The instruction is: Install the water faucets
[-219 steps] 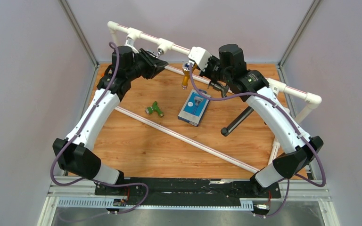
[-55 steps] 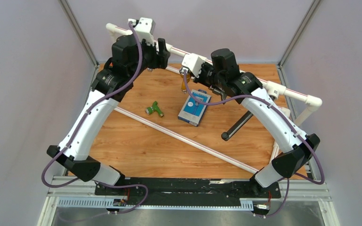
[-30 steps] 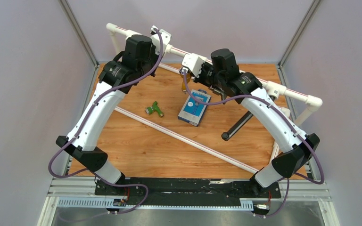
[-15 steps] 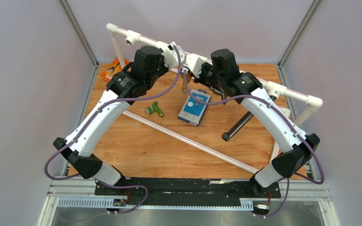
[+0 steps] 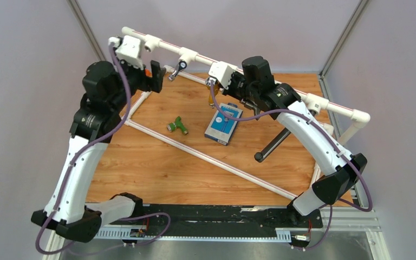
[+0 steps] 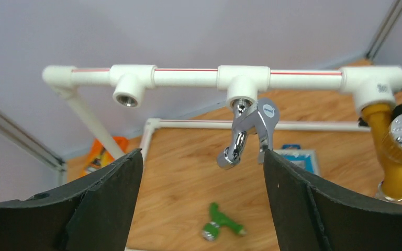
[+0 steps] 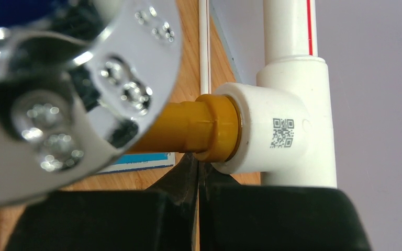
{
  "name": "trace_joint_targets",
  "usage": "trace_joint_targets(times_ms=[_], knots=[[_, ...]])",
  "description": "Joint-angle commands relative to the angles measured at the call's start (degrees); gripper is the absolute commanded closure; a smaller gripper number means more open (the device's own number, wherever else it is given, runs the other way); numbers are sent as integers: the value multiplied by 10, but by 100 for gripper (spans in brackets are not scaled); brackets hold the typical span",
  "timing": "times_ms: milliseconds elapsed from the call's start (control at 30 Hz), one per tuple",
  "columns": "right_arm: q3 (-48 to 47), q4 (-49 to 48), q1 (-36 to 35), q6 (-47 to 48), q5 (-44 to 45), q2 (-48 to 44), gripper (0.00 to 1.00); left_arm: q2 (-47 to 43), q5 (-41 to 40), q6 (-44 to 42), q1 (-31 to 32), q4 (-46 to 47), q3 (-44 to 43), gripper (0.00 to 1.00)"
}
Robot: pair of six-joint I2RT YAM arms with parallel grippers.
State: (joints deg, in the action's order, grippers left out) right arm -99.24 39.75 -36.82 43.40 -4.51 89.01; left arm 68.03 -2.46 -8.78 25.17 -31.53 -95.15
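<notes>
A shiny chrome water faucet (image 6: pixel 246 133) hangs spout-down from the middle tee of the white pipe frame (image 6: pixel 188 77), also seen from above as the chrome faucet (image 5: pixel 179 67). My left gripper (image 6: pixel 201 157) is open, drawn back from it and touching nothing; from above the left gripper (image 5: pixel 156 76) stands just left of it. The green water faucet (image 5: pixel 177 125) lies on the wooden table. My right gripper (image 7: pixel 198 159) is shut, its tips just under a yellow faucet (image 7: pixel 188 128) screwed into a tee (image 7: pixel 282 130).
A blue-and-white box (image 5: pixel 223 123) lies mid-table. The frame's white bottom pipe (image 5: pixel 211 157) runs diagonally across the boards, and a long black tube hangs at the right. An empty tee socket (image 6: pixel 127 97) faces me at the left. An orange packet (image 6: pixel 100 157) sits in the far left corner.
My left gripper has opened and let go of the chrome faucet, and the left arm has swung back to the left. The faucet stays in its tee. The right arm has not moved.
</notes>
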Motion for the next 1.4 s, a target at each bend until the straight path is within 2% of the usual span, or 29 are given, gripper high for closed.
trace_joint_targets(times_ms=[0, 67, 100, 133, 200, 300, 400, 667, 833, 1067, 1367], knots=[[22, 68, -22, -4, -23, 16, 100, -46, 124, 387, -105, 124, 85, 9], [21, 69, -22, -5, -23, 18, 100, -52, 162, 484, -160, 151, 134, 8], [21, 67, -22, -5, -23, 18, 100, -53, 203, 574, -176, 164, 169, 8], [22, 67, -22, -5, -23, 19, 100, -54, 226, 670, -204, 210, 196, 8], [21, 67, -22, -4, -23, 18, 100, -55, 264, 777, -217, 288, 267, 9], [21, 68, -21, -5, -22, 16, 100, -42, 286, 869, -217, 349, 328, 9], [21, 68, -22, -5, -22, 16, 100, -30, 302, 941, -213, 395, 349, 8], [22, 67, -22, -5, -22, 18, 100, -20, 278, 1046, -180, 479, 383, 9], [22, 67, -22, -4, -23, 19, 100, -4, 258, 1062, -150, 483, 371, 15], [23, 67, -22, -4, -22, 14, 100, 23, 223, 1088, -123, 491, 364, 16], [26, 65, -23, -4, -22, 14, 100, 54, 206, 1109, -111, 544, 344, 30]])
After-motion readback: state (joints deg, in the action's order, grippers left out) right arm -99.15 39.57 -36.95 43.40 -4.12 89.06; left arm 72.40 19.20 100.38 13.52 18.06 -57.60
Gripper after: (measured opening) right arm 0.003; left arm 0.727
